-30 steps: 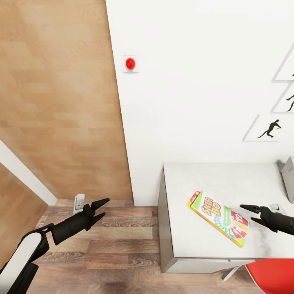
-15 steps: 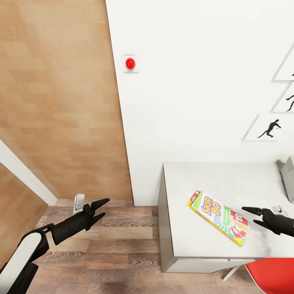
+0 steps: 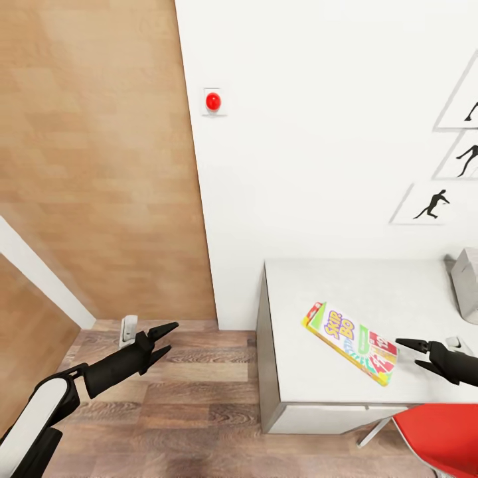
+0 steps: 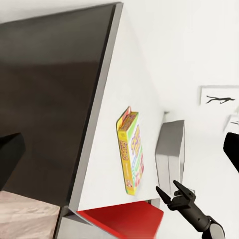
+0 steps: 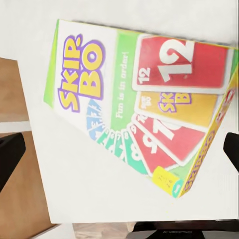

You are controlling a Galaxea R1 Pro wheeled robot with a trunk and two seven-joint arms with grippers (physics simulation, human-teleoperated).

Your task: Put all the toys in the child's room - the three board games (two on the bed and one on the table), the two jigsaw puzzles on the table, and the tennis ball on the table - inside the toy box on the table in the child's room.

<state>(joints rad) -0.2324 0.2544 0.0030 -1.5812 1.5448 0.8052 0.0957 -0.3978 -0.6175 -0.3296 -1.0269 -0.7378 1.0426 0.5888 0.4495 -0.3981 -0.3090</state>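
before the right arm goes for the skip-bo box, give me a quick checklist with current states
1. Right gripper open: ok.
2. Skip-Bo box lying flat on the table, nothing on top: ok.
3. Right gripper in contact with the box: not ok, it hovers beside the box's end.
4. Box centred ahead of the right gripper's fingers, per the right wrist view: ok.
5. Left gripper open, off to the side over the floor: ok.
6. Toy box interior free: cannot tell, cut off by the frame.
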